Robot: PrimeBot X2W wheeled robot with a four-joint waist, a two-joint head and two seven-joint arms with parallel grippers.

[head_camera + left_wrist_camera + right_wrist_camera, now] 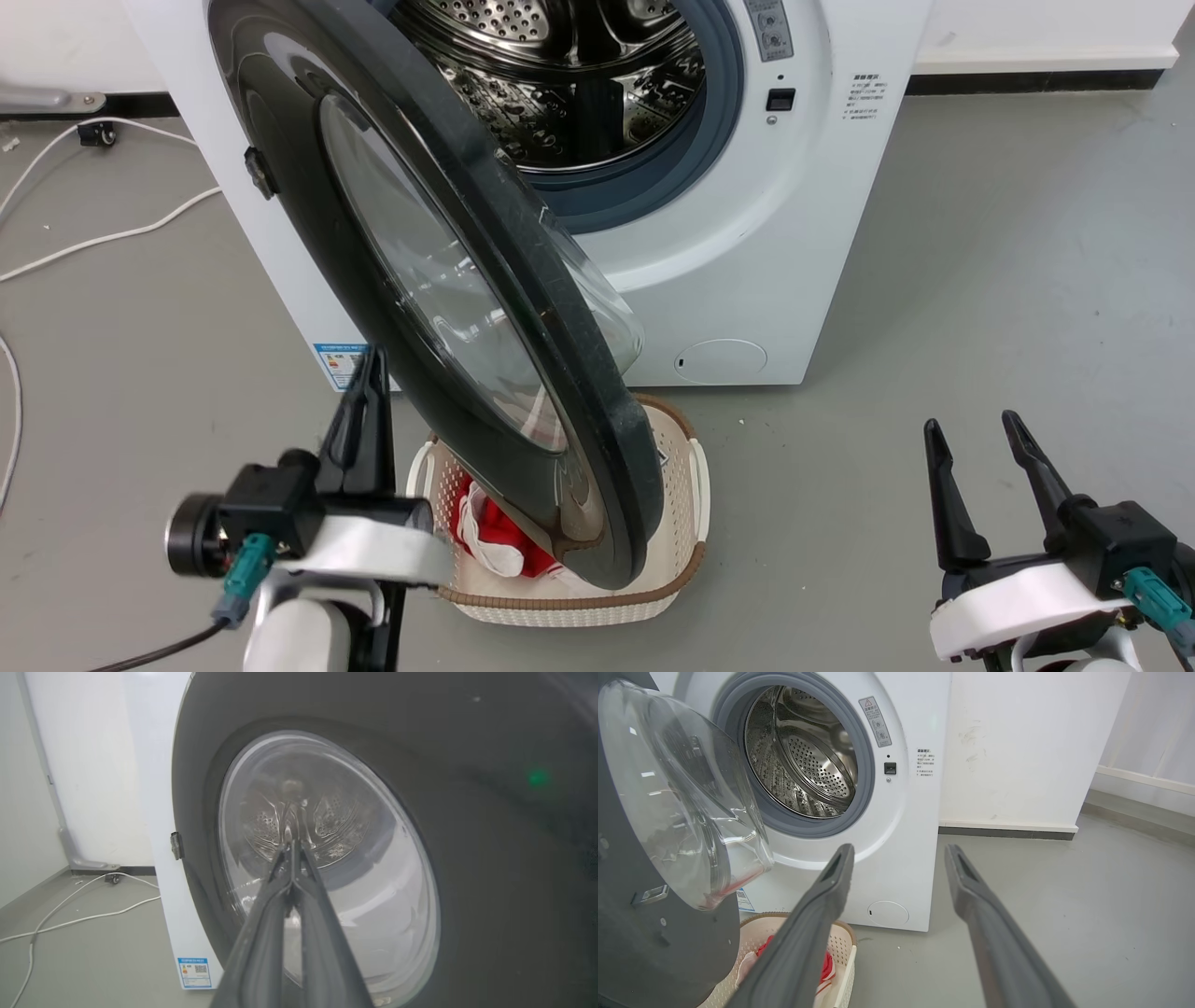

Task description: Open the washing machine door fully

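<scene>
The large round glossy black washing machine door (439,299), with its bulging clear glass bowl window, stands swung out from the white boxy front-loading washing machine (747,261). It is at an oblique angle to the head camera and hinged at the machine's left. The perforated steel drum (560,84) and grey rubber gasket (719,112) are fully exposed, so the latch is released. The door looks only partway through its travel, with more swing to the left needed.

The left gripper (375,359) sits low on the door's outer face, its two long dark fingers pressed together and holding nothing. In the left wrist view the tips point at the glass window. Whether they touch it cannot be told. Held closed like this, the fingers probably act as one stiff probe for nudging or hooking the rim. Being on the outer face, they also sit on the side the door must swing toward.

The right gripper (973,425) hovers well apart to the right above the grey floor (980,280), jaws spread wide and empty. It appears parked clear of the door's arc.

A cream perforated plastic laundry basket (686,523) with a brown woven rim holds red and white cloth (495,541). It sits on the floor under the door's lower edge, likely placed to catch laundry from the drum. The door seems to pass just above it, so a snag there is a risk.
</scene>
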